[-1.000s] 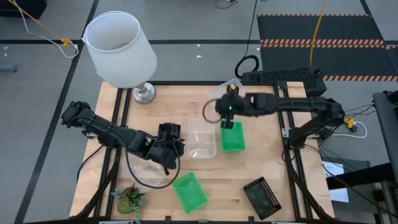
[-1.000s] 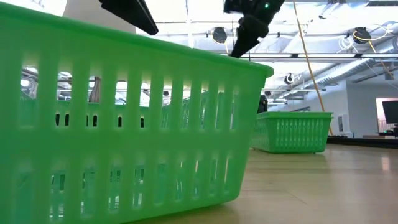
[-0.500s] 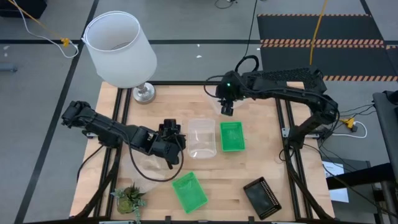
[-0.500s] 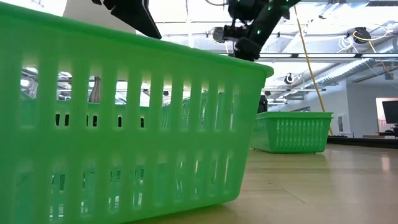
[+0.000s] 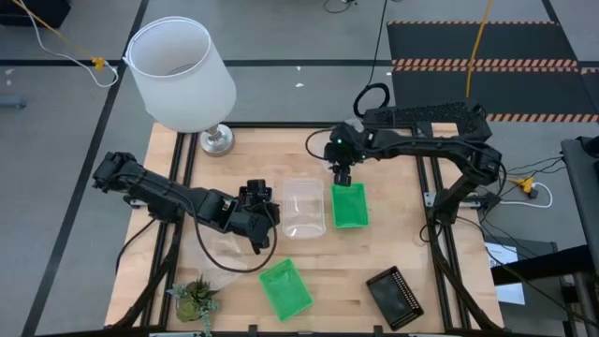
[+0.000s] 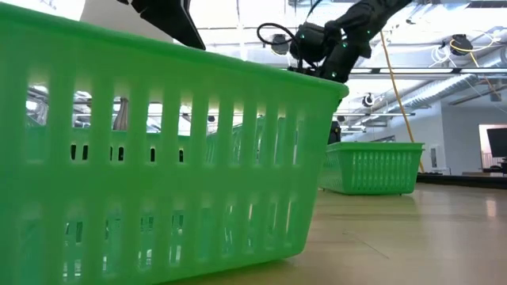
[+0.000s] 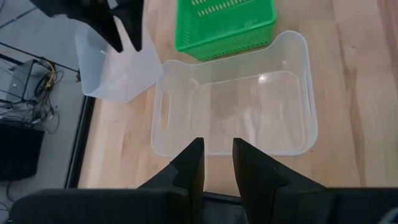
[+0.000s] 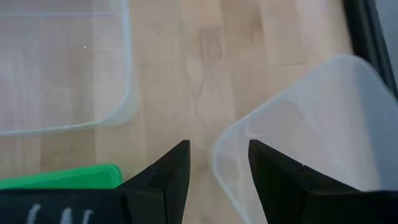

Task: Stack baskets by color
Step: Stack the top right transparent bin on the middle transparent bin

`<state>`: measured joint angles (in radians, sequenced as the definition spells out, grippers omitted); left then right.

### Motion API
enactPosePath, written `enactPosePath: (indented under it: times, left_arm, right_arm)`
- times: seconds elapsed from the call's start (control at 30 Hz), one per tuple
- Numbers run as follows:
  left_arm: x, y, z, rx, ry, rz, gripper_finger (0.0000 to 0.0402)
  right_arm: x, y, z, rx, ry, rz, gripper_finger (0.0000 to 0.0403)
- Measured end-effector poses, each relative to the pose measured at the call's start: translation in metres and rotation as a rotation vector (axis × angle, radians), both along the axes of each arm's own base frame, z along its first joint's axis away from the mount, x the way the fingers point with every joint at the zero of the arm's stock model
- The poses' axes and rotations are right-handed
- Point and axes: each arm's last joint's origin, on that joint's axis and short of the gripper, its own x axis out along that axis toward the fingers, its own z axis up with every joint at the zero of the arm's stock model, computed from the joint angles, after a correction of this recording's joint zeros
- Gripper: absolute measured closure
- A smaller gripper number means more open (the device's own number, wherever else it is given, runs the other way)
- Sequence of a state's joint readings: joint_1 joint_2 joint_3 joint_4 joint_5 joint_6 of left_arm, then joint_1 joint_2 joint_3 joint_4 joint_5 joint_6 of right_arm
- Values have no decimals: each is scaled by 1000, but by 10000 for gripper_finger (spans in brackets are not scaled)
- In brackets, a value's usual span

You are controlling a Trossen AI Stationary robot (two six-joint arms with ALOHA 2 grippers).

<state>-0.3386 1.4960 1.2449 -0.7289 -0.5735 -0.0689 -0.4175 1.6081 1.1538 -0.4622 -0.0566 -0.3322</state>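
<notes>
The right pincer (image 5: 343, 176) hung open just behind the far green basket (image 5: 350, 205), its fingers straddling the rim of a tilted clear basket (image 8: 311, 124). A clean pick meant closing squarely on that rim. The left pincer (image 7: 216, 163) waited, slightly parted and empty, beside the flat clear basket (image 5: 303, 207). No writing showed.

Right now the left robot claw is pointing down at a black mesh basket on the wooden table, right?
Not quite. The left gripper points at a clear see-through plastic basket, not a black mesh one. The left wrist view shows it, empty, on the wooden table.
</notes>
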Motion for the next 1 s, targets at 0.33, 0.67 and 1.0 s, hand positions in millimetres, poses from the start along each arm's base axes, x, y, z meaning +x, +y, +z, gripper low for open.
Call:
enactPosePath:
  times: [0.33,0.67,1.0]
  left_arm:
    - [0,0,0,0,0,-1,314]
    - [0,0,0,2,0,-3,314]
    - [0,0,0,2,0,-2,314]
  right_arm:
    - [-6,-1,-25,-51,-61,14,248]
    - [-13,-8,-34,-47,-58,-22,318]
    - [-15,-5,-38,-99,-58,-1,391]
